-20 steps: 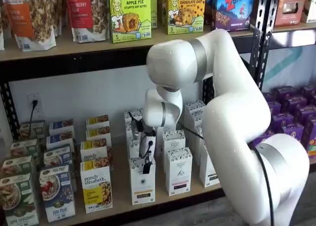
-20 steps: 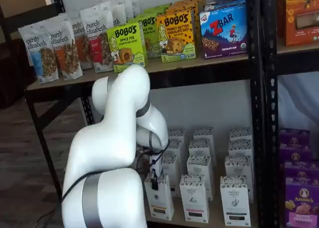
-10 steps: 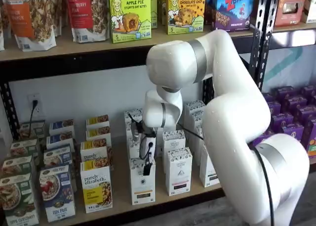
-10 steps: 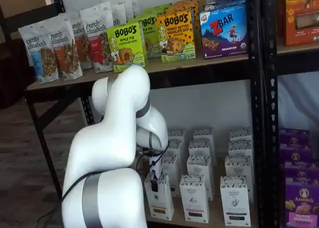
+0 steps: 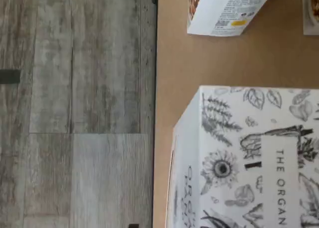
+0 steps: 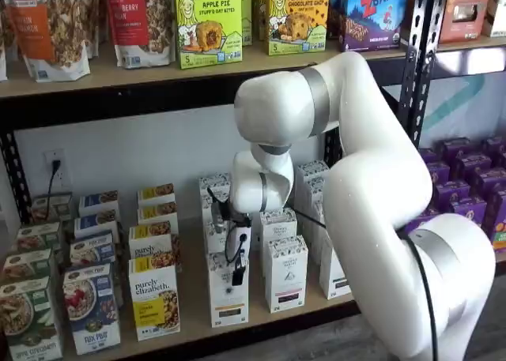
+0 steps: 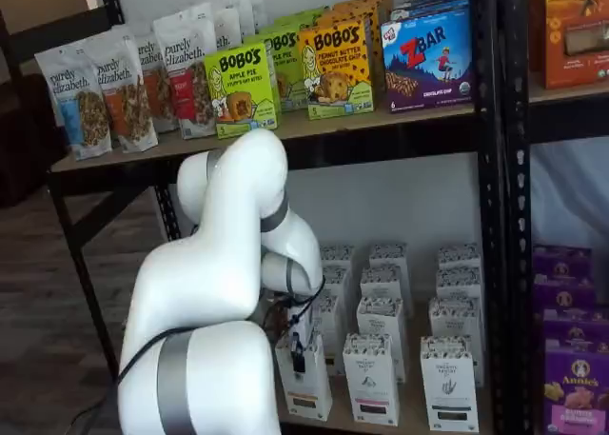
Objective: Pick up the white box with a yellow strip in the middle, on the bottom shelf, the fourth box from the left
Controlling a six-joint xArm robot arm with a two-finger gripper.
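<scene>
The white box (image 6: 228,296) stands at the front of the bottom shelf (image 6: 194,302), with its yellow strip low on its front. Both shelf views show it (image 7: 306,385). My gripper (image 6: 235,268) hangs at the box's top. One black finger and a cable overlap the upper front face, so no gap shows, but the jaws stand wide. The box rests on the board and is not lifted. In the wrist view its leaf-printed top (image 5: 249,158) lies close below, beside the tan board (image 5: 174,63).
A white carton with a pink strip stands just right of the box, and more rows stand behind it. A purely elizabeth box (image 6: 154,304) is to its left. The arm's white body (image 6: 379,203) stands before the rack. Grey plank floor (image 5: 75,108) lies beyond the shelf edge.
The wrist and gripper have sunk a little lower onto the white box's top. The box has not moved.
</scene>
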